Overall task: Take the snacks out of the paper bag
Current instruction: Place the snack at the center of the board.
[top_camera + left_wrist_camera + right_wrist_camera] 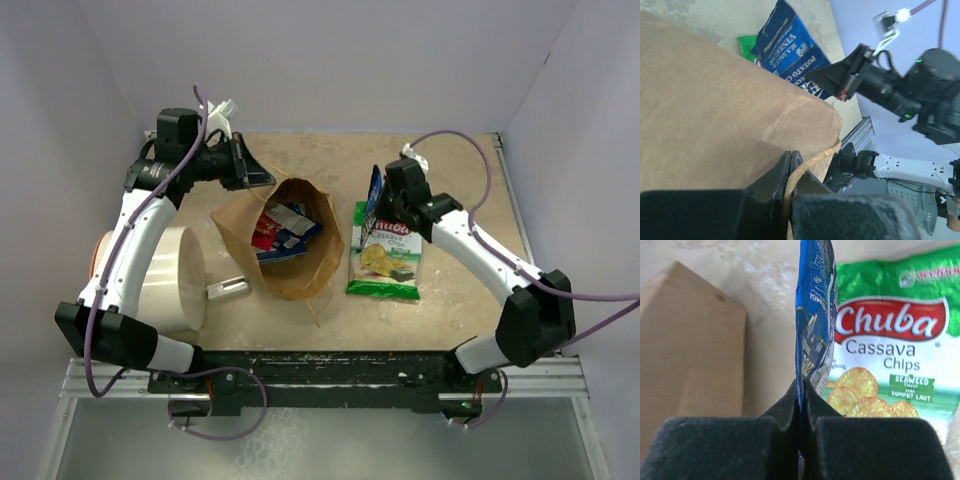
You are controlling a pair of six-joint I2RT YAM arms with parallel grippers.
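green packet (890, 320) reads "chuba cassava chips"; blue packet (790, 50) "potato".

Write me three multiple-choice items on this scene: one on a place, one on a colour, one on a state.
1. Where does the green chips packet lie?
A) on the table, right of the paper bag
B) inside the bag
C) hanging off the far edge

2. What colour is the packet in the right end effector?
A) red
B) blue
C) yellow

3. What is the left end effector doing?
A) open above the bag
B) shut on the bag's handle
C) shut on a red wrapper

Answers:
1. A, as the top view shows it flat beside the bag.
2. B, as the right wrist view shows blue foil pinched upright.
3. B, as the left wrist view shows the twisted paper handle between its closed fingers.
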